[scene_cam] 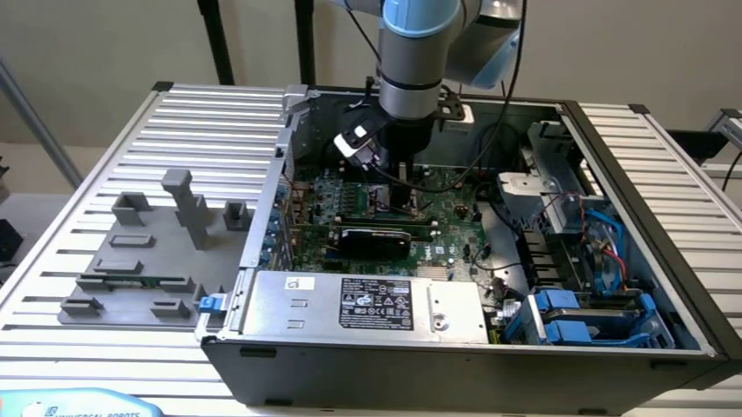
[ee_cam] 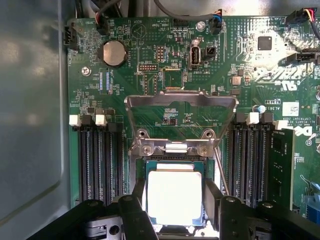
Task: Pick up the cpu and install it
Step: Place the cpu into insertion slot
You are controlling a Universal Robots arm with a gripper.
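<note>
- My pincer [ee_cam: 174,206] grips the cpu [ee_cam: 174,190] by two opposite edges, fingers set wide.
- The cpu lies level over the socket [ee_cam: 172,161], just below the raised load plate [ee_cam: 180,100].
- I should keep it flat, square to the socket, without sideways push.

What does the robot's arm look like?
The arm is a round silver-grey tube with a light blue ring around its joint. Lower down it turns black, with a small black-and-white box fixed to its side and a thin black cable running alongside. The gripper at the end is chunky, black and boxy.
</note>
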